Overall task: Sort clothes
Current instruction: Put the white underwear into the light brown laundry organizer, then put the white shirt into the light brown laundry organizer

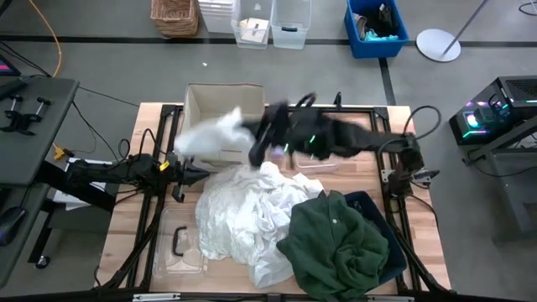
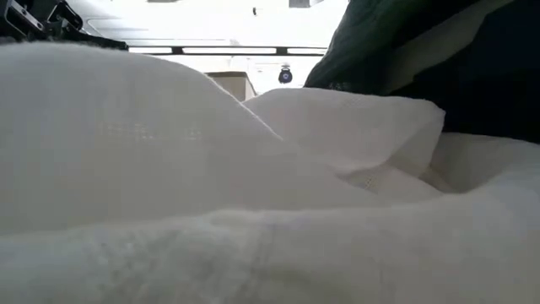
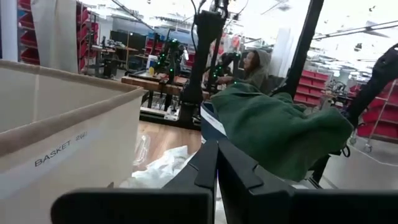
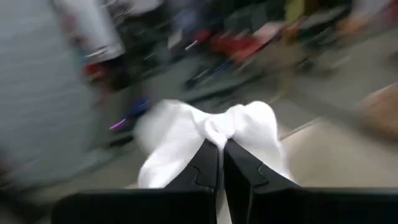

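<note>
White cloth [image 1: 243, 210] lay in a crumpled heap across the middle of the wooden table [image 1: 134, 235], filling the near part of the low view. Touching its right edge, a dark green shirt [image 1: 336, 243] was bunched on top of a dark blue bin [image 1: 373, 210] near the table's front right. A clear plastic lid [image 1: 179, 245] with a dark handle lay flat just left of the heap.

Farther back, the left gripper [image 1: 201, 174] rested low at the heap's left edge, its fingers [image 3: 239, 174] pressed together with nothing between them. Beyond it stood a beige fabric basket [image 1: 201, 105] at the table's far side. The right gripper [image 4: 221, 146] hung over that basket, pinched tight on a white piece of cloth [image 1: 210, 134] that dangled above the basket's opening.
</note>
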### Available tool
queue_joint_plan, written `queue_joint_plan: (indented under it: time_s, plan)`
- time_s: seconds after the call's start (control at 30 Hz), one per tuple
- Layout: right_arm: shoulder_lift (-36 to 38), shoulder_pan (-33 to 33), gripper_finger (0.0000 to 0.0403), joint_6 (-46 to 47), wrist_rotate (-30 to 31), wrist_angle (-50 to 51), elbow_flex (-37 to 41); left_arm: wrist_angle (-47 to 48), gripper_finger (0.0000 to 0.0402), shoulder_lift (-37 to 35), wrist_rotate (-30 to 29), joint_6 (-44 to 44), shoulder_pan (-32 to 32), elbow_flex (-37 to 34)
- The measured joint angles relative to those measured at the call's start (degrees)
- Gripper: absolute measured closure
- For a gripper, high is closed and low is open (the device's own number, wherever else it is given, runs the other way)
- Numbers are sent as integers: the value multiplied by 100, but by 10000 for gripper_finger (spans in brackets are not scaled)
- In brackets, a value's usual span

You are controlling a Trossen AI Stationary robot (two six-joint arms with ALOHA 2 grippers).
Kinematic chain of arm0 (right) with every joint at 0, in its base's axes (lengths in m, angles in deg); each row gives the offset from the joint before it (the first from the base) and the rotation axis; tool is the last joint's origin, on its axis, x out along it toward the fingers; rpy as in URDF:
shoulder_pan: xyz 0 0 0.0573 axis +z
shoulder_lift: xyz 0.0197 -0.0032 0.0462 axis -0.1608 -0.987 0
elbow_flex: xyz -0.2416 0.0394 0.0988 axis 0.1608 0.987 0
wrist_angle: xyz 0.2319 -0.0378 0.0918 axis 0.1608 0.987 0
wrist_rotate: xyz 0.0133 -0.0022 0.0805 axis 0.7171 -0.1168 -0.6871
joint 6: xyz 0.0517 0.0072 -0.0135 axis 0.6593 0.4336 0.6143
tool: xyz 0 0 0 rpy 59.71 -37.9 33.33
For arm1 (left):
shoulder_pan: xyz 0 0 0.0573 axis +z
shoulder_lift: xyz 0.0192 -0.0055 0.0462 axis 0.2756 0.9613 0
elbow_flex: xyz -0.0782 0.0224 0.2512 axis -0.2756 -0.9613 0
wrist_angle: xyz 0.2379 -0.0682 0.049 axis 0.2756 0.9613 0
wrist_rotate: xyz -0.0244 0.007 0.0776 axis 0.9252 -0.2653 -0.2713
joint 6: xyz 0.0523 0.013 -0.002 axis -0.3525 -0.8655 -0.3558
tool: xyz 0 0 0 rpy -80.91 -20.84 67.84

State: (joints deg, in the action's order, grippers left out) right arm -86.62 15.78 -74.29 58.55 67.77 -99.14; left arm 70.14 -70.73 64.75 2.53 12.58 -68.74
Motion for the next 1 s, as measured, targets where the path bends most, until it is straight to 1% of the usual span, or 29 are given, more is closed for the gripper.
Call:
queue_joint_plan:
  time_s: [0.07,0.1,0.13,0.2,0.3,0.4,0.5,0.57,0.63,0.7,0.77,0.83,0.97,1.0]
  plan:
    - [104,-236,400,-606,271,-253,4,0,401,0,2,-2,0,0]
    - [125,-365,401,-898,280,-417,15,-1,401,0,2,-1,2,0]
    - [126,-517,401,-1128,236,-612,24,0,401,0,8,-1,0,0]
    - [121,-845,401,-1352,-159,-993,28,-2,401,0,10,-1,1,0]
    - [35,-1338,402,-1109,-954,-1182,13,0,401,0,11,-1,2,0]
    - [-280,-1684,402,-811,-1520,-1108,17,-1,401,0,11,-1,2,0]
    - [-693,-1829,396,-596,-2127,-913,34,0,401,0,11,-1,2,0]
    - [-939,-1892,384,-314,-2368,-769,35,0,401,0,11,-1,2,0]
    - [-1179,-1943,364,-21,-2617,-545,31,0,401,0,13,-1,2,0]
    - [-1439,-1983,337,-53,-2927,-376,31,-1,401,0,13,-1,2,0]
    - [-1626,-1999,301,-188,-3038,-287,37,0,401,0,15,-1,2,0]
    - [-1701,-2008,261,-326,-3031,-191,42,0,401,0,15,0,2,0]
    - [-1650,-2001,179,-1031,-2536,86,10,2,401,0,17,1,1,0]
    - [-1624,-2003,162,-1200,-2507,267,-31,1,401,0,17,1,2,0]
